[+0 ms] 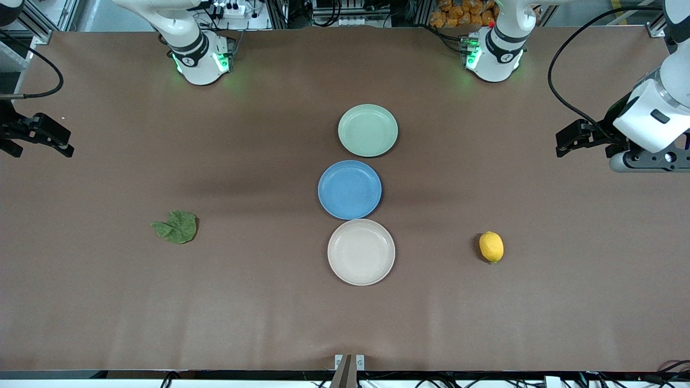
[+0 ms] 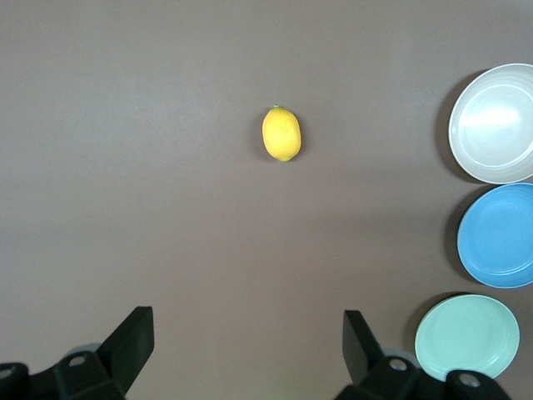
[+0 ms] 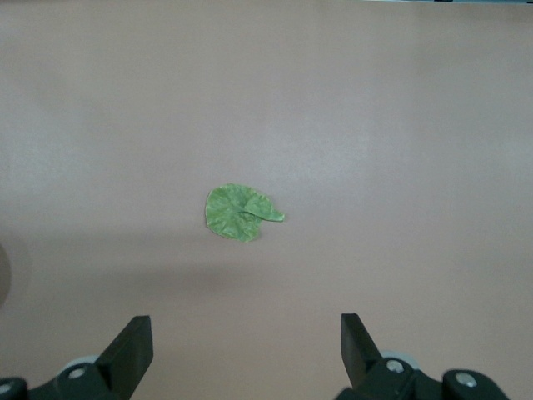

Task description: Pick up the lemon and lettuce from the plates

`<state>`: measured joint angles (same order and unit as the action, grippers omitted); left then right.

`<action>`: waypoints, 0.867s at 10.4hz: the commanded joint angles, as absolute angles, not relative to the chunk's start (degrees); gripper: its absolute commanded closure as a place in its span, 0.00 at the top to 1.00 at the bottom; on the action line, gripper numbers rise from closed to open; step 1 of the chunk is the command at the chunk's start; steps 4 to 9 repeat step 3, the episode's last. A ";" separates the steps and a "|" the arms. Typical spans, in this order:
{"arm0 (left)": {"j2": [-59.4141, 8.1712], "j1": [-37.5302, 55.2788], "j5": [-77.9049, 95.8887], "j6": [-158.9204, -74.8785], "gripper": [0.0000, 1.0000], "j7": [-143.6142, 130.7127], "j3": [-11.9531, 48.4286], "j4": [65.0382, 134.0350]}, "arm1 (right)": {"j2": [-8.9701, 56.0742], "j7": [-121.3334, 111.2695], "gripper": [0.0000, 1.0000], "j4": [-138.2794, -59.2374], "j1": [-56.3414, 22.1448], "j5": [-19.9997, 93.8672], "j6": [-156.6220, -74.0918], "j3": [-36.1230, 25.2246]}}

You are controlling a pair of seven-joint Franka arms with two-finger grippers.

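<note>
From the front view, you have three plates in a line down the middle of the desk [image 1: 108, 312]: the mint plate [image 1: 368, 130] farthest from the camera, the blue plate [image 1: 350, 189] between, and the cream plate [image 1: 361, 251] nearest. All three are bare. The lemon [image 1: 491, 247] lies on the desk itself, well apart from the cream plate, toward the left arm's end. The lettuce [image 1: 176, 227] lies flat on the desk toward the right arm's end, also well apart from the plates. Your left pincer [image 1: 575, 138] hangs over the desk's edge at the left arm's end, holding nothing; your right pincer [image 1: 40, 134] hangs over the edge at the right arm's end, likewise holding nothing.

In the left wrist view, the left pincer [image 2: 248, 337] is released, its two fingers [image 2: 133, 337] spread wide, with the lemon [image 2: 281, 133] on bare desk well ahead of them. The cream plate [image 2: 495, 125], blue plate [image 2: 500, 236] and mint plate [image 2: 466, 337] show at one side.

In the right wrist view, the right pincer [image 3: 246, 342] is released too, fingers [image 3: 132, 343] wide apart, and the lettuce [image 3: 237, 212] lies on the desk well clear of them.
</note>
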<state>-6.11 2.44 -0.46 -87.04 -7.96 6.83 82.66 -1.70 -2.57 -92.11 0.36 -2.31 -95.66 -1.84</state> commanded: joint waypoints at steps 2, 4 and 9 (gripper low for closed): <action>-6.06 1.58 0.17 -87.54 1.00 -6.42 7.21 82.88 | -1.49 -2.99 1.00 -90.97 0.79 -3.08 -94.40 -1.49; -6.06 1.58 0.18 -87.54 1.00 -6.42 7.21 82.88 | -1.49 -3.08 1.00 -90.88 0.79 -3.08 -94.31 -1.49; -6.06 1.58 0.18 -87.54 1.00 -6.42 7.21 82.88 | -1.49 -3.08 1.00 -90.88 0.79 -3.08 -94.31 -1.49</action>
